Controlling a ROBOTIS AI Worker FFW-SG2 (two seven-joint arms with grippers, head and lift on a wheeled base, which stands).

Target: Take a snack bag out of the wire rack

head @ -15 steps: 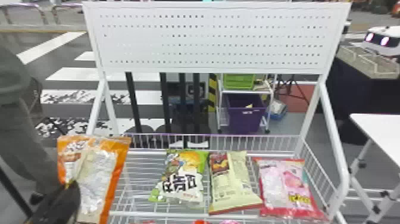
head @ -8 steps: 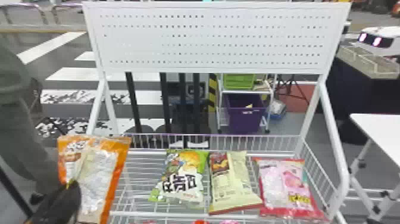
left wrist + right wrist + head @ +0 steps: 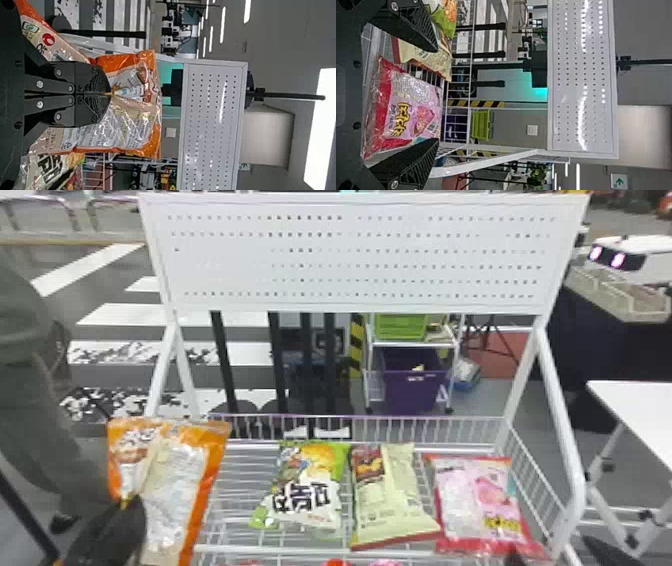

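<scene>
The pink bag [image 3: 475, 500] lies just ahead of our right gripper [image 3: 437, 95], the nearer, jaws wide, while our left gripper [image 3: 110, 94] pinches the orange bag [image 3: 130, 132].

So there's a purple bin [image 3: 412, 390] under a green crate [image 3: 400, 327] on a white cart [image 3: 412, 344], striped post [image 3: 356, 345] just beside it. White table's [image 3: 635, 405] off right, crosswalk stripes [image 3: 170, 314] over on the left.
</scene>
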